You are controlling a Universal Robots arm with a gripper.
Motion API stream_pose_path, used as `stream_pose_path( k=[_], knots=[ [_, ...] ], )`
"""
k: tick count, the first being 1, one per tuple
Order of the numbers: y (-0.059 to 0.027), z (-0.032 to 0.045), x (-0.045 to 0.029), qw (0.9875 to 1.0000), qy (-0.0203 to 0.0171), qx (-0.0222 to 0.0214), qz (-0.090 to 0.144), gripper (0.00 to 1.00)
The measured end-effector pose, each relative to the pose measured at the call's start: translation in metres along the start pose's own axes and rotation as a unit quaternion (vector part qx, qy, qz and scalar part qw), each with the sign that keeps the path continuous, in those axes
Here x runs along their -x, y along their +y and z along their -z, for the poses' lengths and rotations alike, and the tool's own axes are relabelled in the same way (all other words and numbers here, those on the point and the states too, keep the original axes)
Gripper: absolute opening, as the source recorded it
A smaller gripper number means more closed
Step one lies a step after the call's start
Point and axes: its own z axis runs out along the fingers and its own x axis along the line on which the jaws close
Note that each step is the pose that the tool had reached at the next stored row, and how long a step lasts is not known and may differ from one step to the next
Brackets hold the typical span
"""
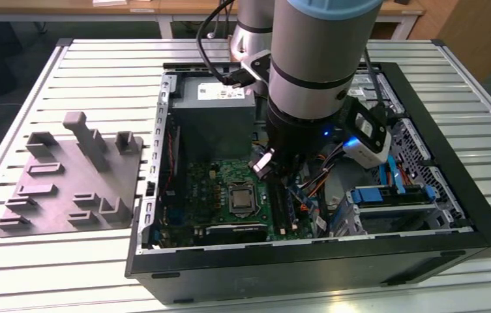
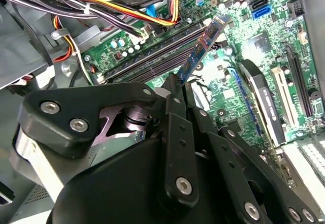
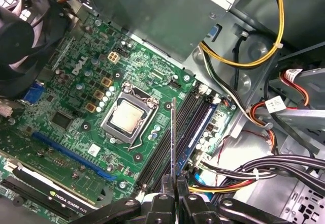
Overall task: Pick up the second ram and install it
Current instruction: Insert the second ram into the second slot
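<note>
Slatted table (image 1: 54, 267), motherboard (image 1: 210, 186) in case (image 1: 315, 268), claw (image 3: 173, 182) pinching second ram (image 3: 173, 132)

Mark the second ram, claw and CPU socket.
second ram (image 3: 173, 132), first wrist view, middle of its edge.
claw (image 3: 172, 182), first wrist view, between its fingertips.
CPU socket (image 3: 127, 118), first wrist view, lid centre.

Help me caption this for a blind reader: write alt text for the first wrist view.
The hand grips the second ram, a thin dark strip seen edge-on, over the long memory slots of a green motherboard. A processor socket lies beside the slots.
</note>
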Motion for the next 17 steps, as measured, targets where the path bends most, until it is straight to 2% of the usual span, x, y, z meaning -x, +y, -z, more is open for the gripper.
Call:
stream_pose_path(
  k=[13,17],
  knots=[
    [-0.0001,-0.0001,0.0001,0.9998,-0.0006,-0.0016,-0.018,0.14],
    [0.0000,-0.0003,0.0001,0.9994,-0.0012,-0.0030,-0.034,0.14]
  ],
)
